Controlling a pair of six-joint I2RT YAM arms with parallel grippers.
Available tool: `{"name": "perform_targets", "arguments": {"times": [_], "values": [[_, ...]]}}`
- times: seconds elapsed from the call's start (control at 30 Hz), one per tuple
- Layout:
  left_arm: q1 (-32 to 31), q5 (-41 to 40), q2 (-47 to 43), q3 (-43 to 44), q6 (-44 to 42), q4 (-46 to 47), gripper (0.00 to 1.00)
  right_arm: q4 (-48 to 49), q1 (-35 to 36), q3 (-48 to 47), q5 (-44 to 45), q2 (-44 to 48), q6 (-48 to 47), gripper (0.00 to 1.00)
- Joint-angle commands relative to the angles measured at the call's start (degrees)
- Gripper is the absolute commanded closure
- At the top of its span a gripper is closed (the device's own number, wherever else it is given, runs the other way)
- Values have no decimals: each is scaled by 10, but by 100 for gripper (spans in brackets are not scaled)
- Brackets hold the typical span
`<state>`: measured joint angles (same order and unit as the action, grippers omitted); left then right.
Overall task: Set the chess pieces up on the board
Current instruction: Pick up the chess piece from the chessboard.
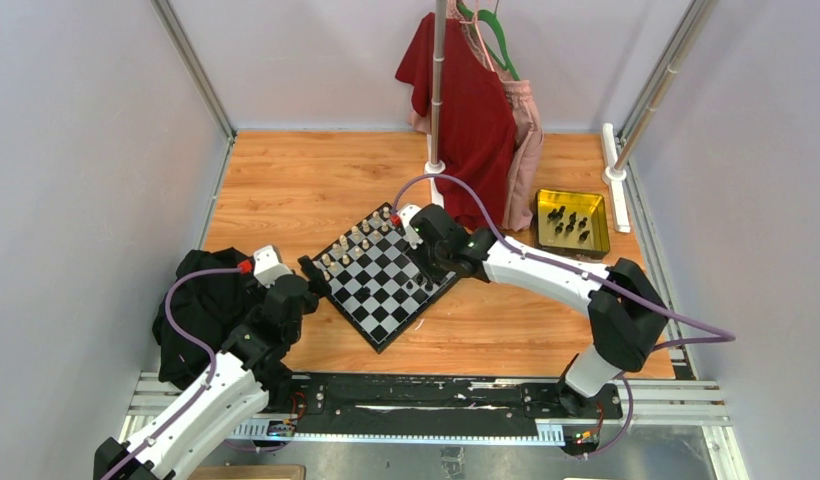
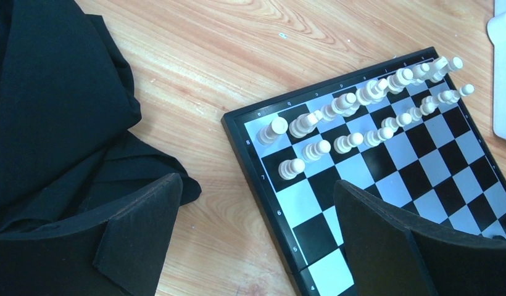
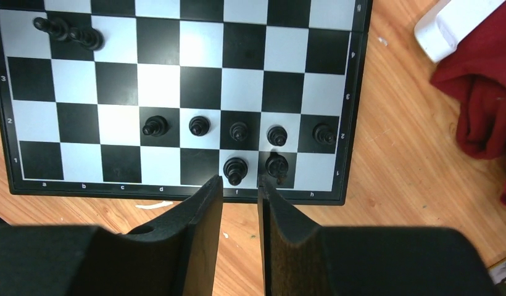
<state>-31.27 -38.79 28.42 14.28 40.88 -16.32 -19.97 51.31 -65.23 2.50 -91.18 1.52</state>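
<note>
— Judging by the black chessmen (image 3: pixel 235 169), how would you expect them to handle?

— Light and hard, I'd say, and far smaller than the fingers. They have narrow necks and smooth rounded heads, so they're likely slippery, and a nudge would probably topple a neighbour. They stand close together. I'd pinch one from straight above, across the head or neck, with the jaws only a little apart.

— Where do they sit?

— On the board (image 1: pixel 381 315), which lies cornerwise at the middle of the table (image 1: pixel 286 180). Five stand in the second row from the lettered edge, running to the h corner. Two more stand behind them on f and g. Another two are on the fourth row, near the opposite side edge, and I can't tell whether those are upright. More dark ones wait in the yellow tray (image 1: pixel 596 205) near the table's far right corner.

— And the cream chessmen (image 2: pixel 312 120)?

— In two rows along the opposite edge of the board.

— The tools?

— The right gripper (image 3: pixel 240 180) hangs over the board, inside the lettered edge, before f and g, its jaws narrowly parted with nothing between them. The left gripper (image 2: pixel 257 180) hovers at the board's corner nearest its own arm, jaws wide and empty, beside the black cloth (image 2: pixel 47 111).

— Risk?

— Fingers that broad could brush the f and g men.
</note>
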Motion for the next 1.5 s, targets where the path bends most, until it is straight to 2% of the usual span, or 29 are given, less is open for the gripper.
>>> {"name": "perform_targets", "arguments": {"times": [0.0,0.37,0.7,1.47], "values": [[-4,-10,-10,-8,1,16,0,-27,16,-33,1,5,-25,68],[-4,-15,-30,-14,6,8,0,-21,57,-122,-70,-90,-91,68],[-4,-14,-36,-15,6,9,0,-19,70,-190,-108,-182,-100,68],[-4,-14,-37,-17,5,11,0,-14,76,-243,-148,-250,-90,68]]}}
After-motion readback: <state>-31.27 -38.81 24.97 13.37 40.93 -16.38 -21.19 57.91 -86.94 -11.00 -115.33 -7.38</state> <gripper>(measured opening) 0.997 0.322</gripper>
